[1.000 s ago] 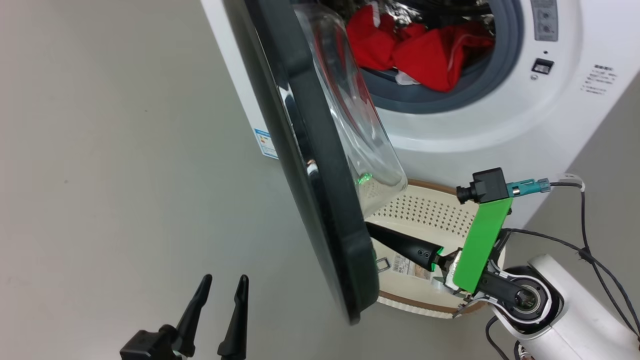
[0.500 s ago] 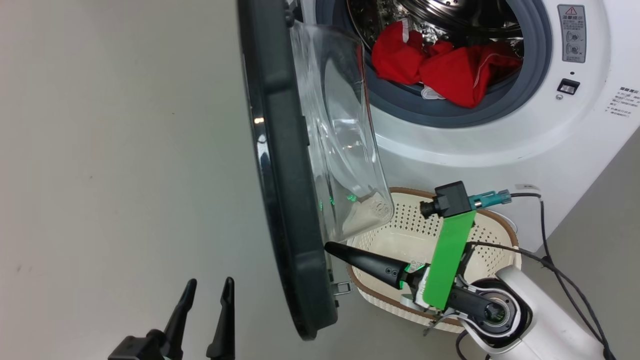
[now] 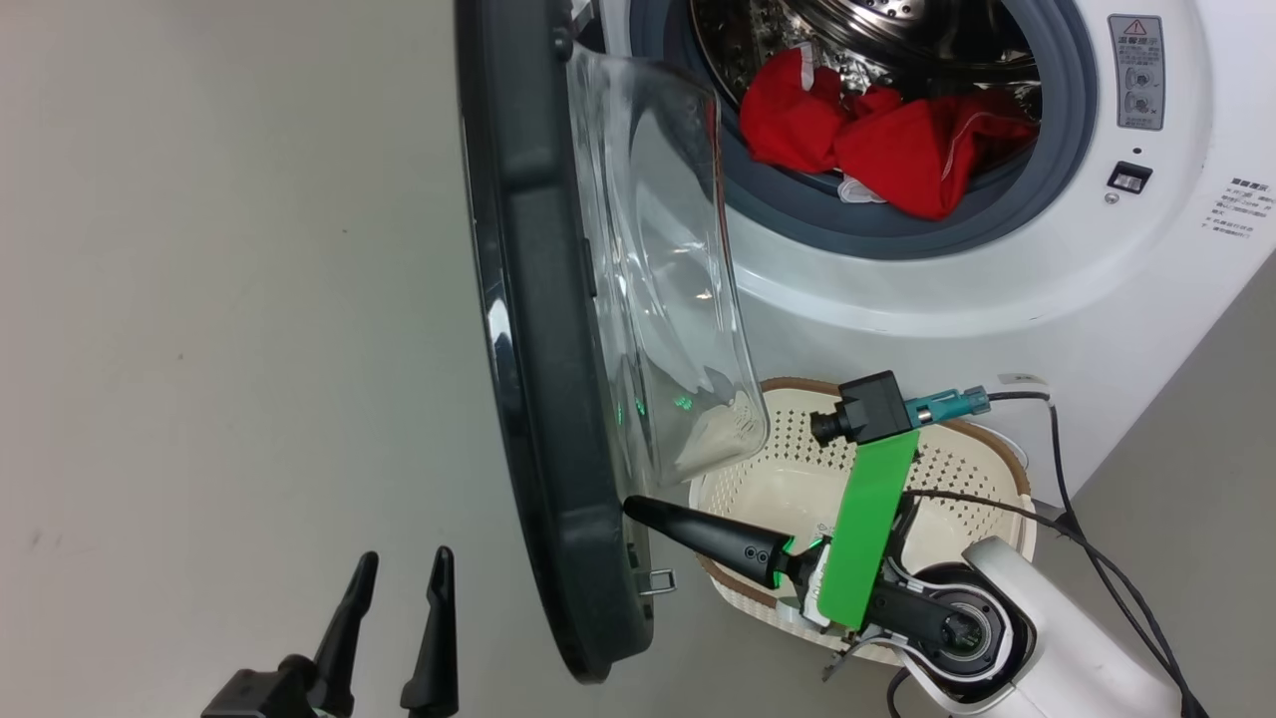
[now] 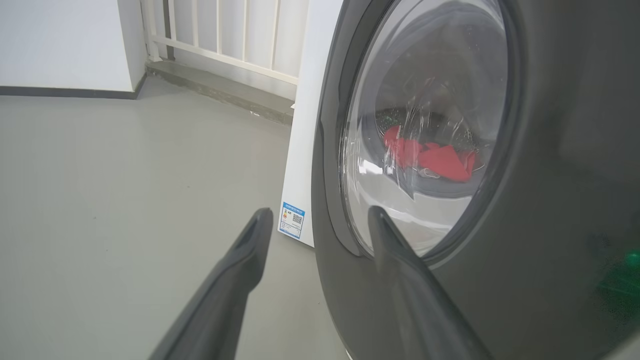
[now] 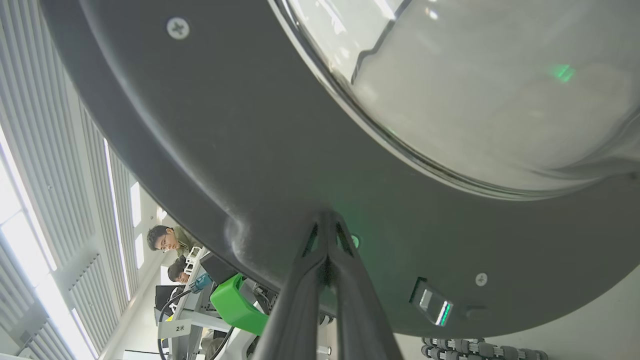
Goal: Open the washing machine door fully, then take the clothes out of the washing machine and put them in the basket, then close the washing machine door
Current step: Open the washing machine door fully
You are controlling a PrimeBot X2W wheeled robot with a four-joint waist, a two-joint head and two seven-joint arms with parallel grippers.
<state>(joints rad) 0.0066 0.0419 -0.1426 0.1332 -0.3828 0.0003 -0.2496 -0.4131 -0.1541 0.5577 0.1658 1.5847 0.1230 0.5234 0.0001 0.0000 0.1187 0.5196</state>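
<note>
The washing machine door (image 3: 543, 399) stands swung out from the washing machine (image 3: 997, 289), seen almost edge-on in the head view, its glass bowl bulging to the right toward the open drum. The clothes (image 3: 897, 140), a red heap with white trim, lie in the drum's mouth on the grey gasket. The basket (image 3: 957, 469) sits on the floor (image 3: 199, 349) just in front of the machine, right of the door's lower edge and below the drum.

The right gripper (image 3: 633, 509) reaches left over the basket, its fingers pressed together with nothing between them, the tips against the inner face of the door's black frame just below the glass; in the right wrist view the right gripper (image 5: 327, 215) meets that frame near the latch (image 5: 431, 305). The left gripper (image 3: 404, 563) hangs near and to the left of the door, fingers spread and empty, apart from it.
</note>
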